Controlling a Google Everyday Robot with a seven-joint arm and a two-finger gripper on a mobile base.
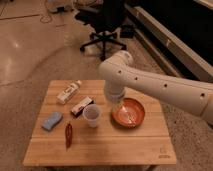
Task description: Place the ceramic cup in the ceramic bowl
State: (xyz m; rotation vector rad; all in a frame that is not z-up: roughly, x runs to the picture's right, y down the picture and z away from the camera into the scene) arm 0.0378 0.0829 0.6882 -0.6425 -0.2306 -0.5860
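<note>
The ceramic cup (92, 115) is small and whitish and stands upright on the wooden table (100, 147), left of the bowl. The ceramic bowl (130, 113) is round, shallow and reddish-brown with pale marks inside. It sits right of the cup, apart from it. My white arm comes in from the right and bends down over the table. My gripper (116, 105) hangs above the bowl's left rim, between cup and bowl and above the table. It is much higher than the cup and not touching it.
A white bottle with a label (68, 92) lies at the back left. A brown and white packet (81, 106) lies beside the cup. A blue sponge (52, 120) and a red chili-like item (68, 135) lie at the front left. An office chair (105, 30) stands behind the table.
</note>
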